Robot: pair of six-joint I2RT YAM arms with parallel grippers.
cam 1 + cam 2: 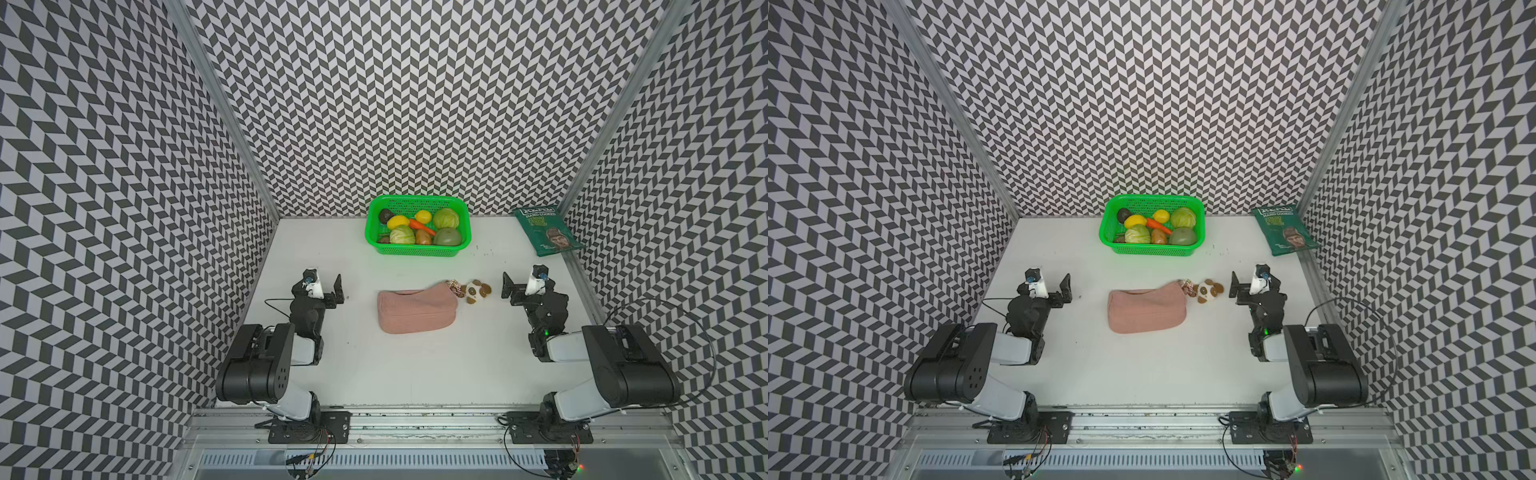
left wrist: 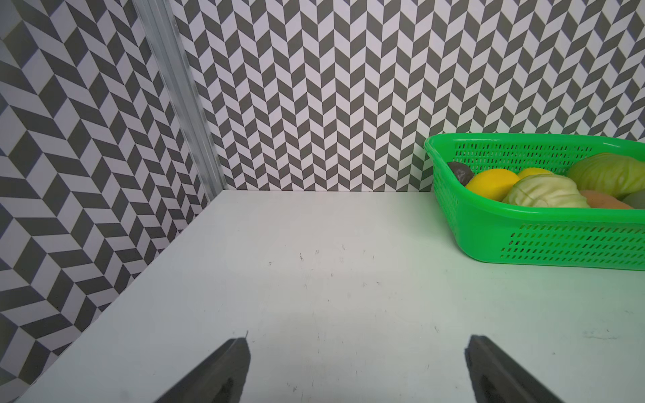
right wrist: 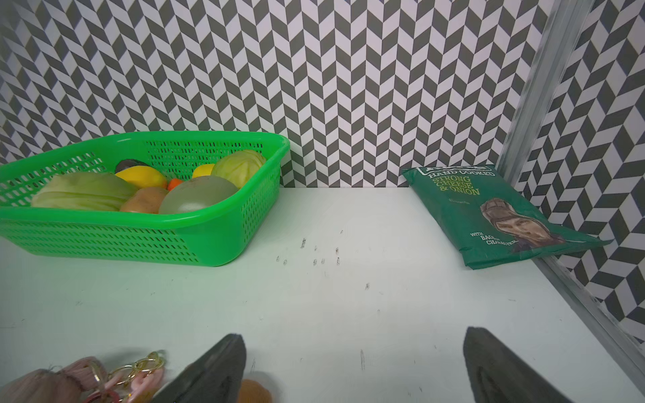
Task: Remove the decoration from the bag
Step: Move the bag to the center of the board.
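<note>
We look into a booth whose three walls share one black-and-white chevron pattern. The back wall (image 1: 415,104) rises ahead of both claws. The left side wall (image 1: 104,208) stands outward of the left claw (image 2: 359,340), and the right side wall (image 1: 685,249) stands outward of the right claw (image 3: 354,335). Bare aluminium posts (image 1: 224,108) mark the two back corners. Beneath the claws we find a flat white tabletop (image 1: 415,365), evenly lit, with only soft shadows. Small dark scuffs (image 3: 314,260) speckle it ahead of the right claw. Behind both claws an aluminium rail (image 1: 415,419) edges the table.
</note>
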